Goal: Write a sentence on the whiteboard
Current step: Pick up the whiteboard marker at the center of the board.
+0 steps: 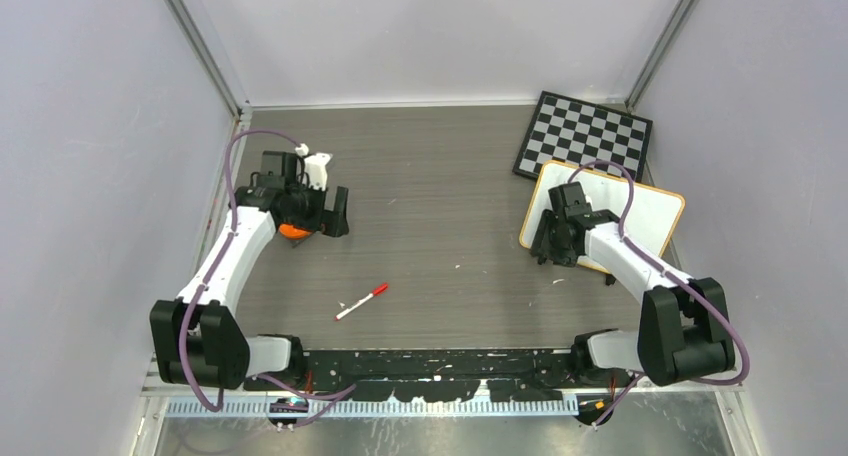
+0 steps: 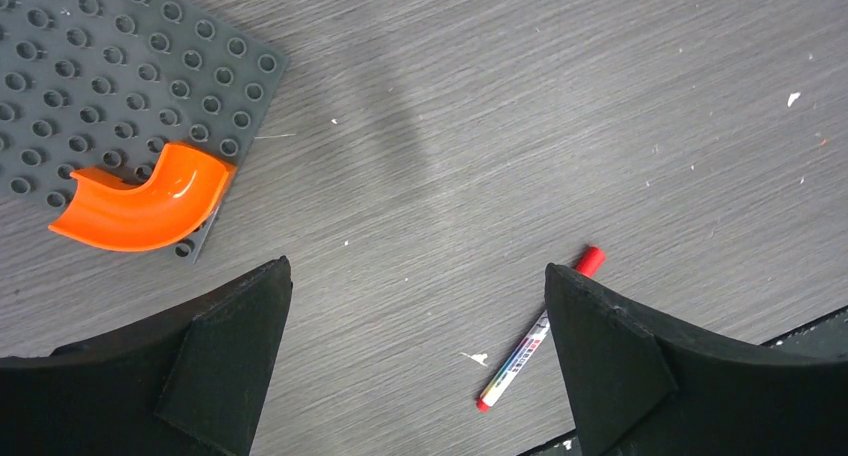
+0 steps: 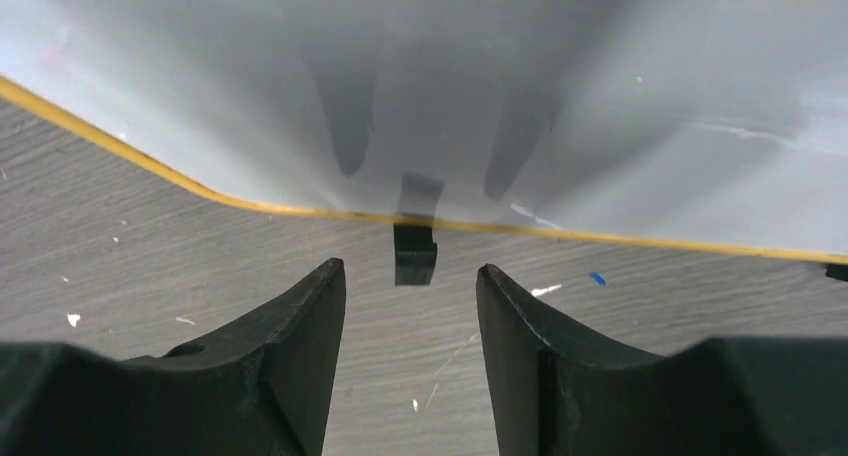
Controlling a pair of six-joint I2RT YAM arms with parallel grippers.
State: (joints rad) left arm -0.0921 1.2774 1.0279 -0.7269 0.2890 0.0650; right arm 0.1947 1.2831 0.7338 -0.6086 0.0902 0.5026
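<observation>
Your left fingers (image 2: 250,326) released wide, your right fingers (image 3: 310,326) parted, empty, just ahead of them the orange-rimmed rectangular whiteboard (image 3: 450,76), glossy white face mirroring both tips

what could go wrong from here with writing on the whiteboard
The right gripper hovers at the near rim of the whiteboard, jaws part open, by a small black foot; a nudge could slide the board, which seems to overlap the checkered board.
The marker lies flat on the table, in neither gripper; the wide-open left gripper could roll it away on pickup.
</observation>
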